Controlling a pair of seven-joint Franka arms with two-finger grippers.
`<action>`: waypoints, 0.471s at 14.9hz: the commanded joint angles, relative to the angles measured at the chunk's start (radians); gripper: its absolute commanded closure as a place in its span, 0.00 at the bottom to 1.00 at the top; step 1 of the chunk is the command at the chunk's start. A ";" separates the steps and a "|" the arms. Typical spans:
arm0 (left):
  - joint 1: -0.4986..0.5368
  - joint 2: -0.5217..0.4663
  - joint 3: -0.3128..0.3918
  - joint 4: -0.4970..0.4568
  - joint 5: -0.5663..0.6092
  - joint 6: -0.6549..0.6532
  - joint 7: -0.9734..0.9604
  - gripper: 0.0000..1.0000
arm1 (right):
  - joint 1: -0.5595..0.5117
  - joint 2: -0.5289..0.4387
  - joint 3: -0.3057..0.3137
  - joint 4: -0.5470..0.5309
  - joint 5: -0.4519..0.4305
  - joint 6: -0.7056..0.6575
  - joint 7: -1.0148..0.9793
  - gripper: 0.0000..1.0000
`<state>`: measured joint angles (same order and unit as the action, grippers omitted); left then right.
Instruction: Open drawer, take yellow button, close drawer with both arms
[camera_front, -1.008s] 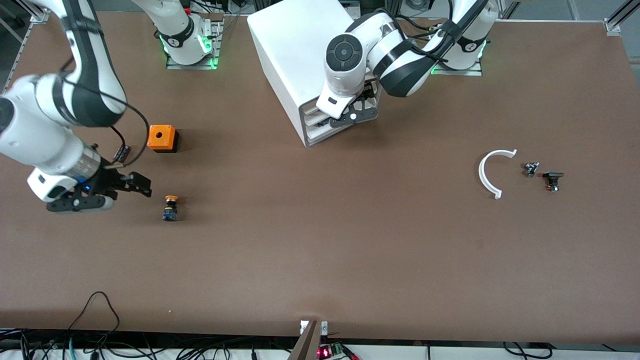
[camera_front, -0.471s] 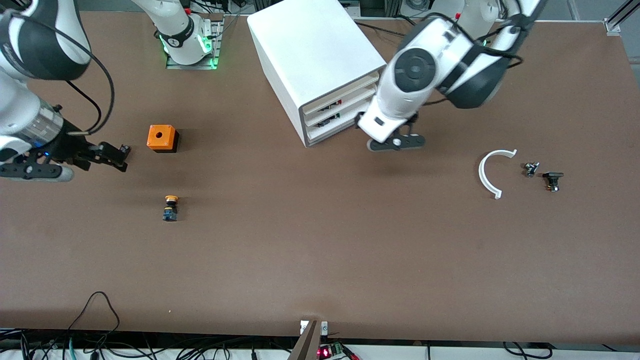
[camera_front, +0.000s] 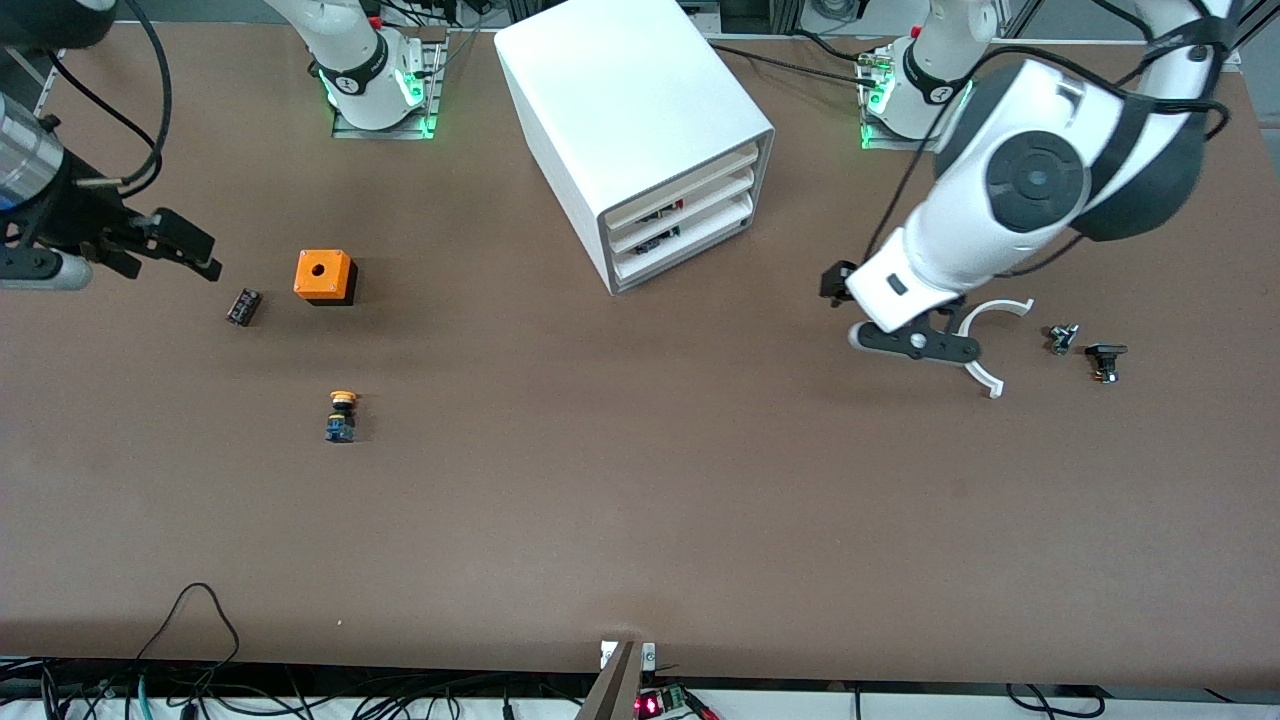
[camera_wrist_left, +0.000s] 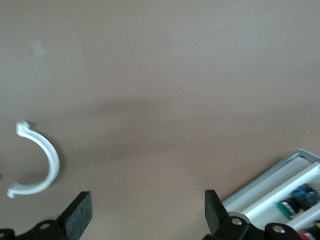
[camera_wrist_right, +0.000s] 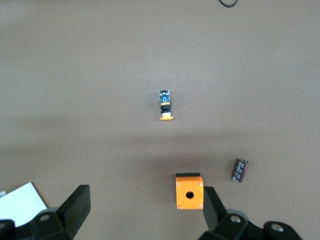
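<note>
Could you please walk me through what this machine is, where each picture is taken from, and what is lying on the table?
These are two white robot arms at a brown table, each ending in a two-finger gripper. One picture looks down from a high camera facing them; the other two come from cameras on the wrists. The left gripper hangs open over a white curved piece, holding nothing. The right gripper is open and empty over its own end of the table. There lie an orange cube, a small black part and the button. The white cabinet stands between the arms' bases, its top drawer pushed in.
</note>
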<state>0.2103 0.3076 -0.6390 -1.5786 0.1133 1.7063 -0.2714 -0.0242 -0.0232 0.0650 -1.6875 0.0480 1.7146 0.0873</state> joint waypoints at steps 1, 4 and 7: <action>0.058 -0.005 -0.013 0.060 0.025 -0.025 0.133 0.01 | -0.017 -0.032 0.013 -0.003 -0.014 -0.033 -0.052 0.00; 0.136 -0.062 -0.007 0.079 -0.003 -0.062 0.269 0.01 | -0.017 -0.040 0.013 0.002 -0.022 -0.030 -0.073 0.00; 0.146 -0.074 -0.022 0.112 -0.010 -0.146 0.265 0.01 | -0.014 0.002 0.021 0.075 -0.054 -0.030 -0.057 0.00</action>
<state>0.3464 0.2654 -0.6430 -1.4813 0.1138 1.6138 -0.0290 -0.0246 -0.0502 0.0664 -1.6721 0.0132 1.6981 0.0377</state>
